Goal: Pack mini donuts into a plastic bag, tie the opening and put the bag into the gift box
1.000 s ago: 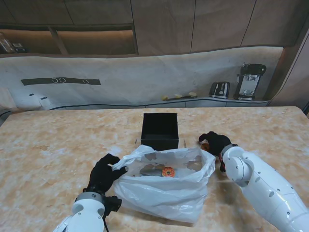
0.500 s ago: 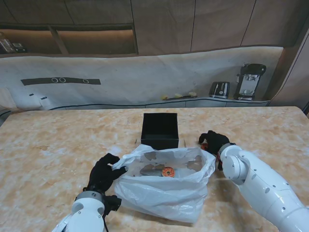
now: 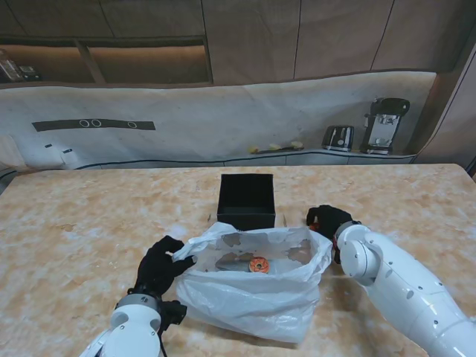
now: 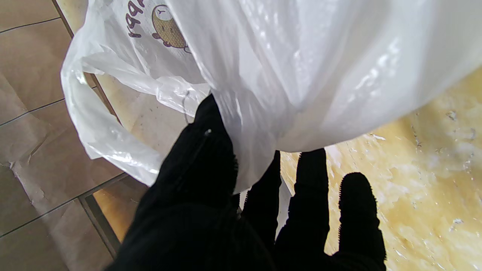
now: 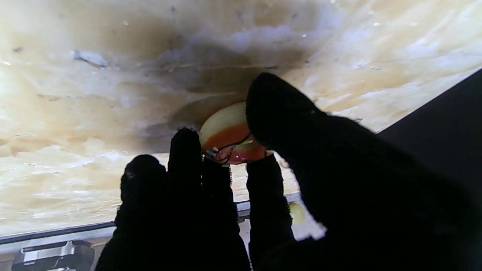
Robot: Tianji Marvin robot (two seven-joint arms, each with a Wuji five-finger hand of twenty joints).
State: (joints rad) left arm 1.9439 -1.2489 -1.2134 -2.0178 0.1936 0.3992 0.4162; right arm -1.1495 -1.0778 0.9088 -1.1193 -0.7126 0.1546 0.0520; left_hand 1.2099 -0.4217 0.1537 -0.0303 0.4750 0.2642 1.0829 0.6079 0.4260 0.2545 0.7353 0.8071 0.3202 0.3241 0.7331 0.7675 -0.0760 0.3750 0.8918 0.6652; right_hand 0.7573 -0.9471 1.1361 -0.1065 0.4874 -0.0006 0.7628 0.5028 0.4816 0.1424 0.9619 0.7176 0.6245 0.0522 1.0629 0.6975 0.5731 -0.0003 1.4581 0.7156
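From the stand's view, the plastic bag (image 3: 256,286) lies open on the bench (image 3: 74,223), one donut (image 3: 259,264) already inside, with the black gift box (image 3: 247,201) just beyond it. The left hand (image 3: 160,266) grips the bag's rim at its left side. The right hand (image 3: 329,220) sits right of the bag, closing on something orange. The packing step is in hand.

The left wrist view confirms thumb and fingers (image 4: 312,188) pinching the plastic (image 4: 301,67).

The right wrist view shows the second donut (image 5: 228,139), red-glazed, not yet gripped, between thumb and fingertips (image 5: 184,145) close to the bench top. Next, I judge, it must be carried over the opening and released.
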